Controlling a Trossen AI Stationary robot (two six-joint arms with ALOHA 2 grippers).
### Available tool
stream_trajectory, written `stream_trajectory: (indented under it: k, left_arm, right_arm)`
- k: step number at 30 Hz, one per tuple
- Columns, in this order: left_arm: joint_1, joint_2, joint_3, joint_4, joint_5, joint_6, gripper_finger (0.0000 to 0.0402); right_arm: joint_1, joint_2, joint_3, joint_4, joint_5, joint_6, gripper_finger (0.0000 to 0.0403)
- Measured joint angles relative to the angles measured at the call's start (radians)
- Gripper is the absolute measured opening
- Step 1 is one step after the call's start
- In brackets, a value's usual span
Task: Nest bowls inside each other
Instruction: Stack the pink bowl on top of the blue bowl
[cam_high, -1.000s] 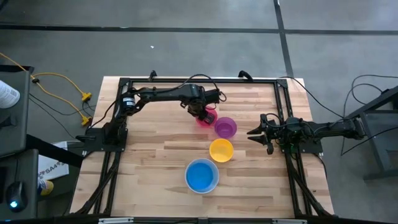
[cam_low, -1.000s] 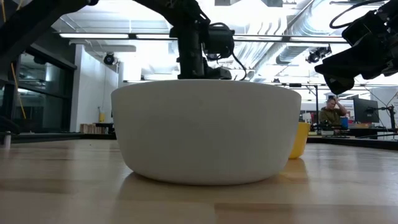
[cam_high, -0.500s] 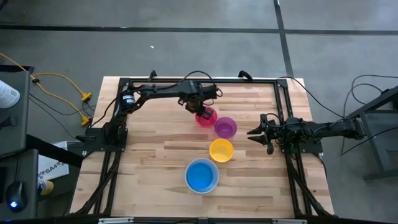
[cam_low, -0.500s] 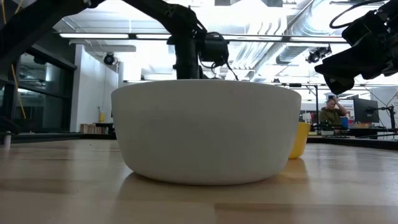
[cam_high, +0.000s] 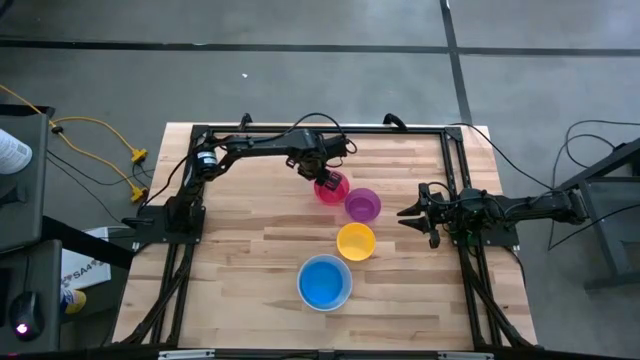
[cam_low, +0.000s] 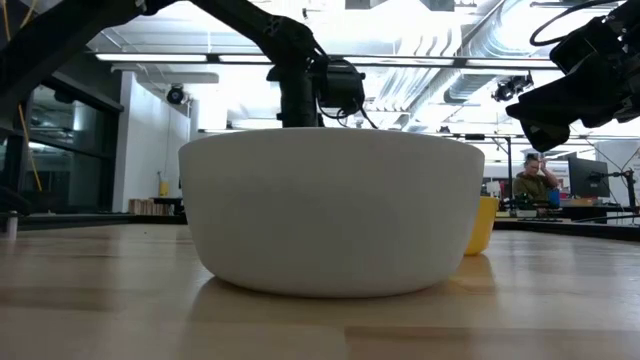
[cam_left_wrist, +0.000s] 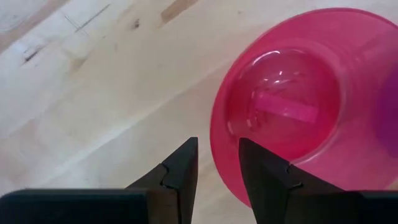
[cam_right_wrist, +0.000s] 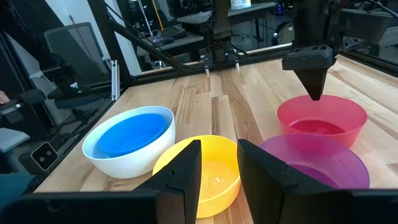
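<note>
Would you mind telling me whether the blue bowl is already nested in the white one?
Yes. The blue bowl sits inside the white bowl, whose rim rings it; the high view shows the same.

This was a robotics lab or workshop in an industrial-style open space. The wooden table (cam_high: 400, 300) stood on a bare grey concrete floor (cam_high: 300, 80), ringed by a black metal frame (cam_high: 320, 128) that carried the arms. Yellow cables (cam_high: 100, 135) trailed across the floor beside it. In the low view, exposed silver ducts (cam_low: 480, 70) and strip lights ran under an open ceiling, and a person (cam_low: 533, 180) sat at a desk with monitors (cam_low: 588, 178) in the background.
</note>
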Motion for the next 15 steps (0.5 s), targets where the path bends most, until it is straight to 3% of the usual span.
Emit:
stream_trajectory:
  k: [15]
  left_arm:
    - [0.005, 0.000, 0.000, 0.012, 0.003, 0.003, 0.0116]
  right_arm:
    - [0.000, 0.000, 0.000, 0.000, 0.000, 0.000, 0.0097]
